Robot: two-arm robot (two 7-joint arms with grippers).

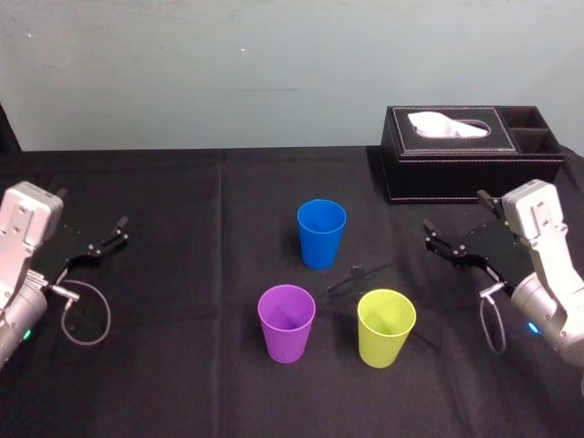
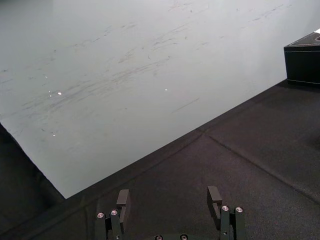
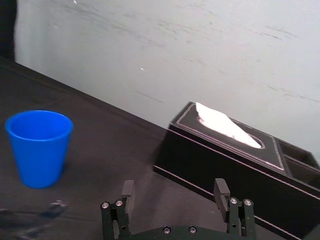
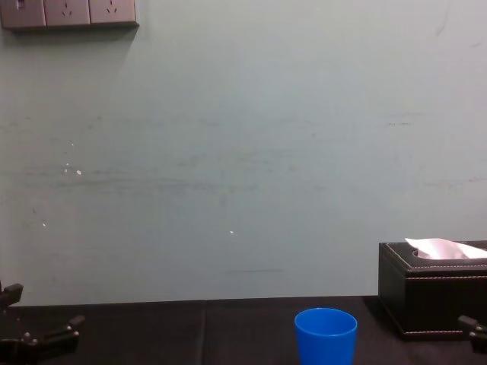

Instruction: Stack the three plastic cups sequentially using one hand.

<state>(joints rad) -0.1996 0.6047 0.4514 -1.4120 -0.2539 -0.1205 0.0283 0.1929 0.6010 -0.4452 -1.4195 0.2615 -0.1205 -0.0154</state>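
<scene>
Three plastic cups stand upright and apart on the black cloth. The blue cup (image 1: 321, 234) (image 3: 39, 147) (image 4: 326, 335) is farthest from me. The purple cup (image 1: 286, 323) is nearer, on the left, and the yellow-green cup (image 1: 386, 328) is nearer, on the right. My right gripper (image 1: 453, 221) (image 3: 174, 193) hovers open and empty to the right of the cups, pointing toward the tissue box. Far off to the left, my left gripper (image 1: 95, 224) (image 2: 169, 200) is open and holds nothing.
A black leather tissue box (image 1: 470, 155) (image 3: 235, 160) (image 4: 431, 298) with a white tissue stands at the back right, behind my right gripper. A pale wall closes off the table's far edge. Bare cloth lies between the cups and each arm.
</scene>
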